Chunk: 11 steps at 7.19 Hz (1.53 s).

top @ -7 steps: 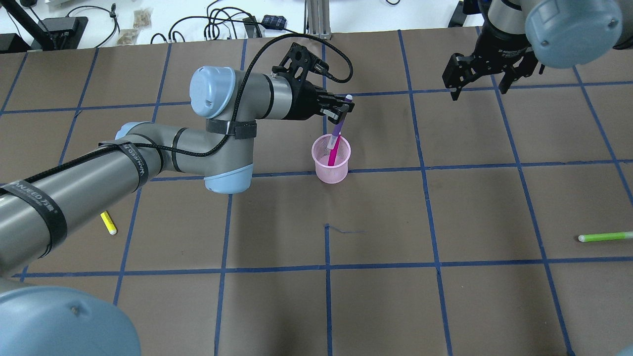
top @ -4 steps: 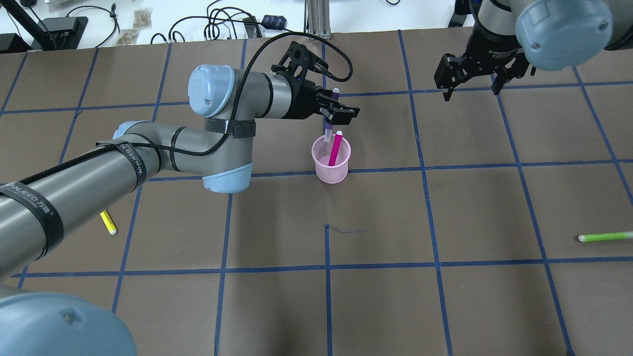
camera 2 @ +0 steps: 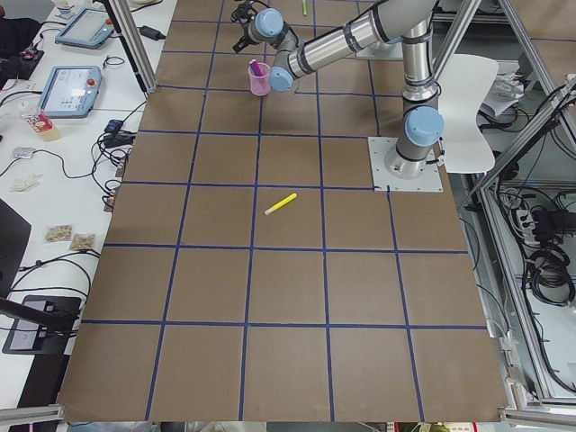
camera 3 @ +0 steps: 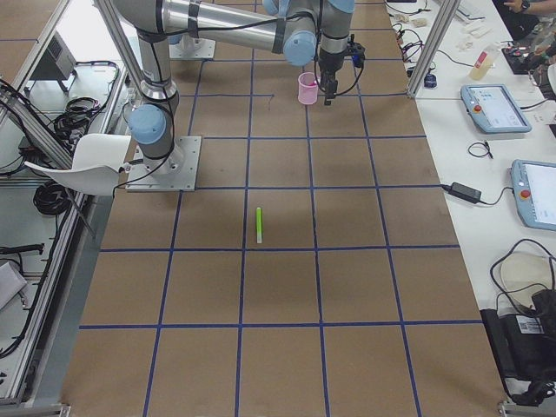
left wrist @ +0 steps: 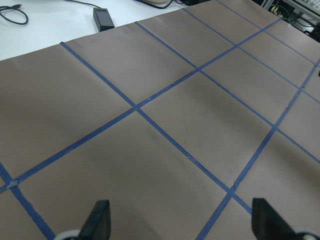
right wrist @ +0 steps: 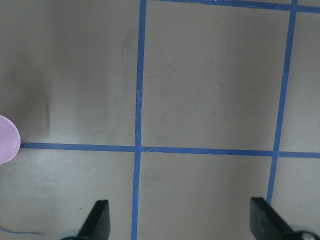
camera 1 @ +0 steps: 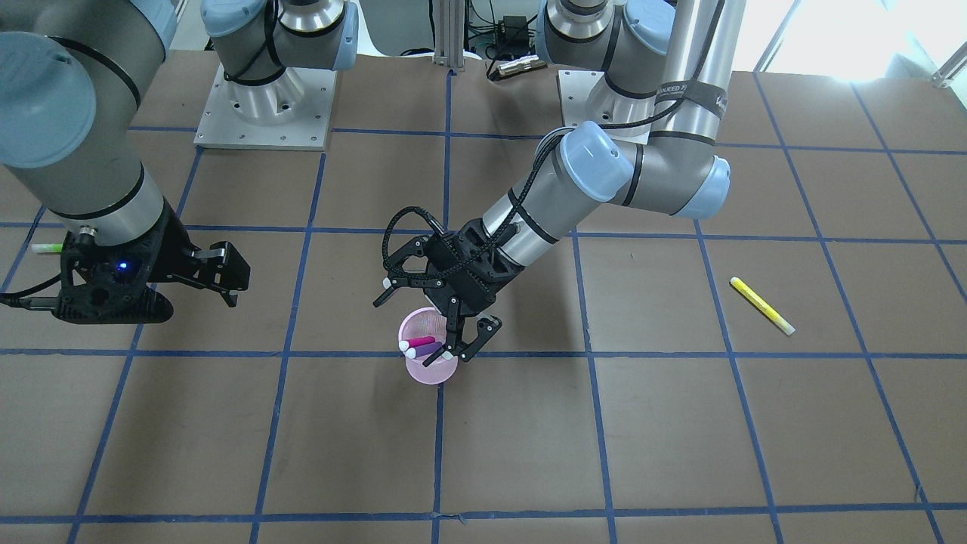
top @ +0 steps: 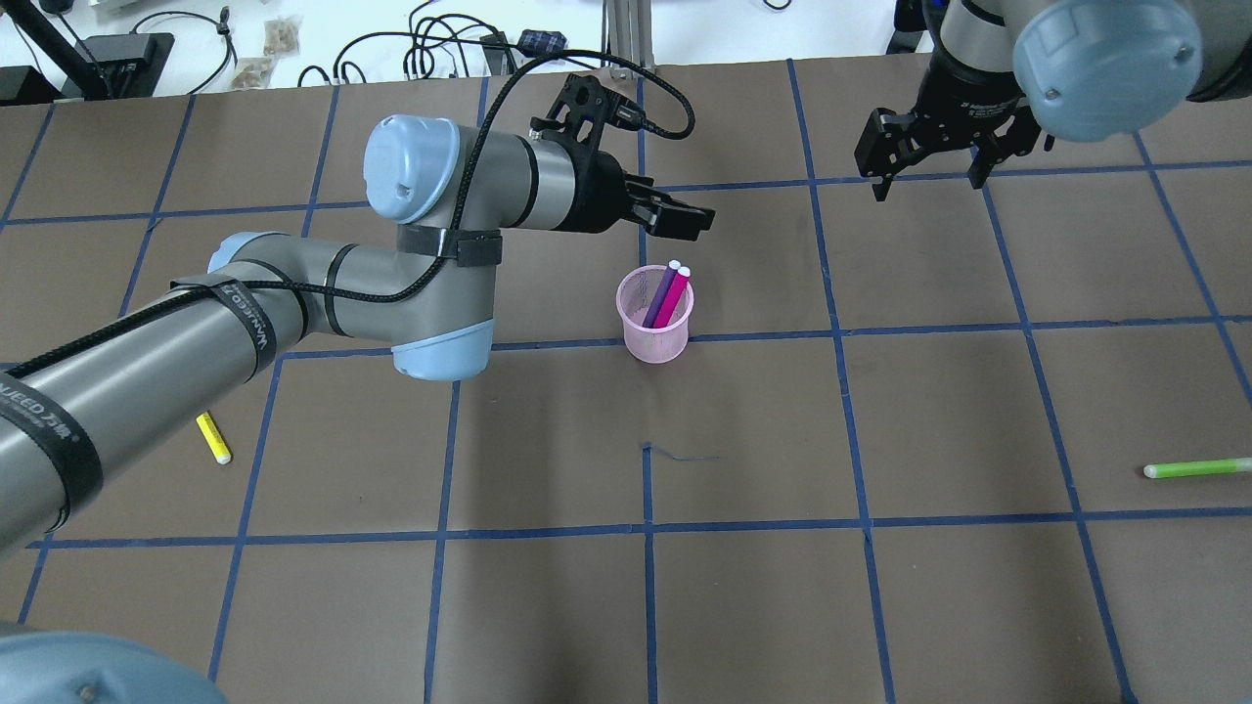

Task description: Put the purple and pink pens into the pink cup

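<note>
**Front-facing view:** The left gripper (camera 1: 462,349) is spread wide and holds nothing. Its fingers point down close by the pink cup (camera 1: 430,372). The pink pen (camera 1: 418,342) and the purple pen (camera 1: 425,350) both sit inside the cup, with their caps above the rim. The right gripper (camera 1: 233,283) is likewise spread and empty, and it is well apart from the cup.

**Overhead view:** The left gripper (top: 699,220) hangs raised near the cup and touches neither pen. The pens lean side by side on the far rim. We judge both insertions done, and the step in hand is clearing away after release. The next move calls for a retreat up and away, so that no finger clips the protruding caps or tips the light cup.

**Left wrist view:** Only bare mat (left wrist: 165,130) shows between the spread fingertips.

**Right wrist view:** The same holds here, and the cup's edge just shows at the left border.

**Side views:** The cup stands well in from the table's edges. A yellow marker (top: 214,438) and a green marker (top: 1198,468) lie well apart from it. We judge the room for withdrawal ample on all sides.
</note>
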Each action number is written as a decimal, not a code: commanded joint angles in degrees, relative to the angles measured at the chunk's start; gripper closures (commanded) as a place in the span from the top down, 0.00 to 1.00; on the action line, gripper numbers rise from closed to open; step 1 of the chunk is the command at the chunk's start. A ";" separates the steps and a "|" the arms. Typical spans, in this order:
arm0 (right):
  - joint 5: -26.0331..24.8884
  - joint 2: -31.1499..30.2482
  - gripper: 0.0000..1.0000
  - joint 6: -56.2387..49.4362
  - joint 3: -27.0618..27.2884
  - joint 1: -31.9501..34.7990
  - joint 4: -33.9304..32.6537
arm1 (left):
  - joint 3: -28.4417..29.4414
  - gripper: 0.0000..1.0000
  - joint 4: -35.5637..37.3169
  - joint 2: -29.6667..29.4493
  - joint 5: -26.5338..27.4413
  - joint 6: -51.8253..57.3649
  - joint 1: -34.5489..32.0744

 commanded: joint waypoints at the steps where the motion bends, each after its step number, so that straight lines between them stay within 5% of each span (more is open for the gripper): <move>1: 0.07 -0.03 1.00 0.00 0.03 0.00 0.00 | 5.61 1.00 -18.46 5.58 6.87 -7.03 -0.06; 3: 0.42 -0.73 1.00 0.09 -0.75 0.44 0.08 | 15.90 1.00 -50.02 10.35 22.92 -7.67 0.20; 5: 1.83 -1.61 1.00 1.49 -1.37 2.54 1.48 | 17.43 1.00 -63.11 13.69 33.68 -9.33 2.38; 8: 2.09 -3.98 1.00 1.49 -1.38 2.82 4.83 | 16.37 1.00 -71.48 17.38 34.60 -15.41 7.23; 9: 2.09 -4.07 1.00 1.49 -0.94 3.43 4.92 | 16.11 1.00 -71.52 18.88 39.39 -15.41 7.06; 11: 2.18 -4.16 1.00 1.49 -0.94 4.75 4.83 | 15.85 1.00 -71.34 19.42 39.09 -14.80 7.58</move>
